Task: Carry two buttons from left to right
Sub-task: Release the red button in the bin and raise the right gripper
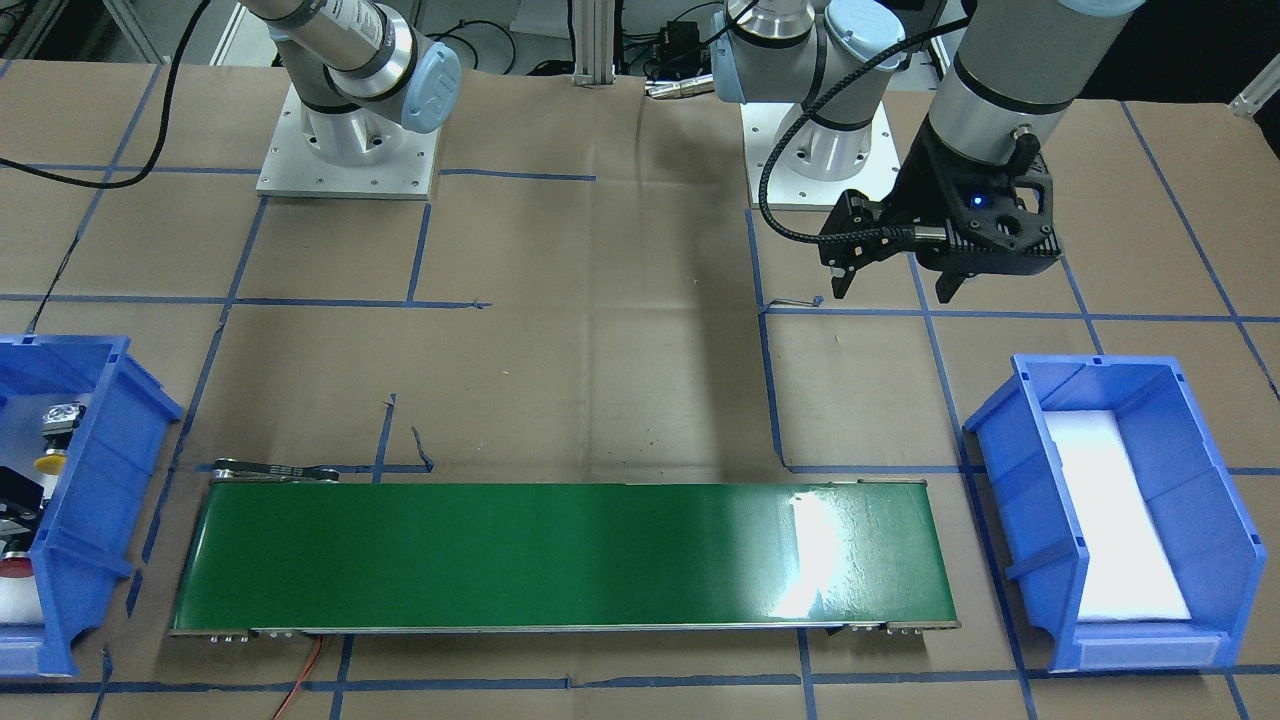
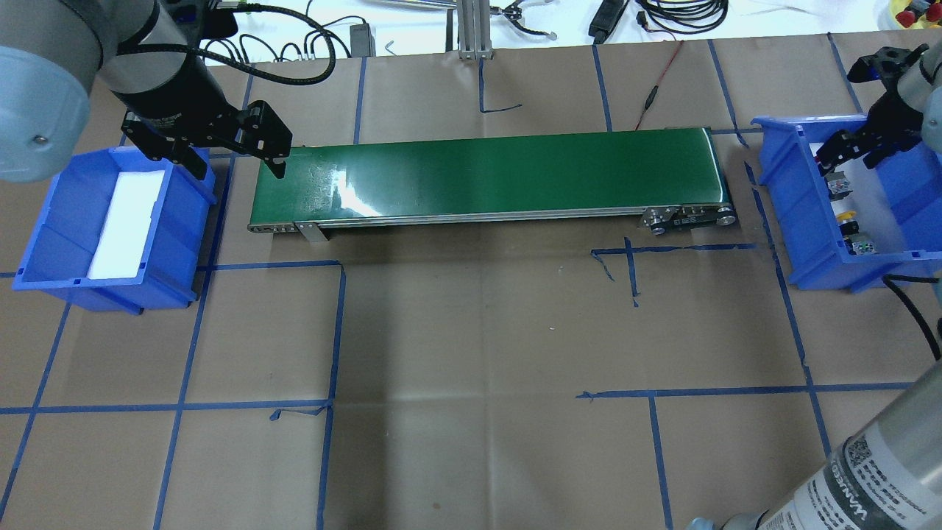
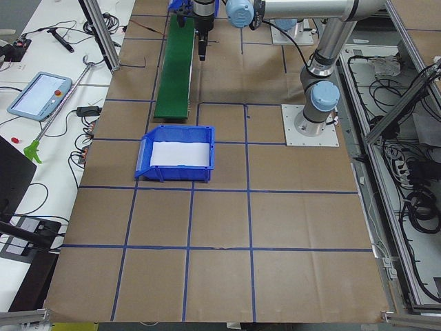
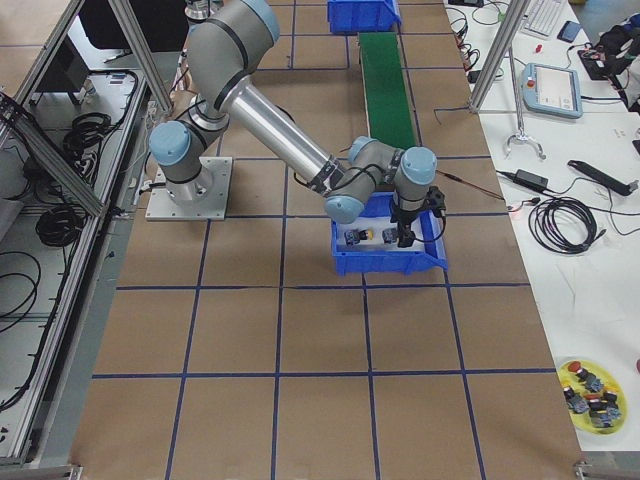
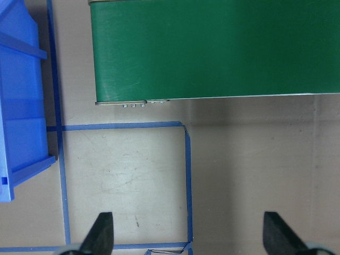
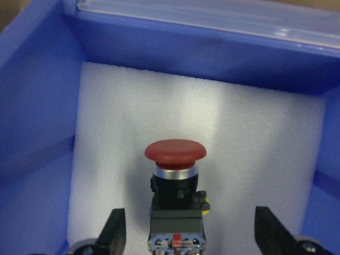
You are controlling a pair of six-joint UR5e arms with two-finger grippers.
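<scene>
The red button (image 6: 175, 153) lies on white foam in the blue bin (image 1: 100, 440) on my right side; its cap also shows in the front view (image 1: 12, 568). The yellow button (image 1: 50, 463) lies beside it and shows in the overhead view (image 2: 848, 218). My right gripper (image 6: 188, 234) is open inside this bin, its fingers (image 6: 114, 231) on either side of the red button's grey block, not touching it. My left gripper (image 1: 893, 290) is open and empty above the table near the conveyor's left end; it also shows in the overhead view (image 2: 241, 171).
A green conveyor belt (image 1: 560, 555) runs between the bins. A second blue bin (image 1: 1010, 480) with bare white foam stands on my left side. Brown paper with blue tape lines covers the table (image 1: 600, 350). Cables lie beyond the belt (image 2: 647, 96).
</scene>
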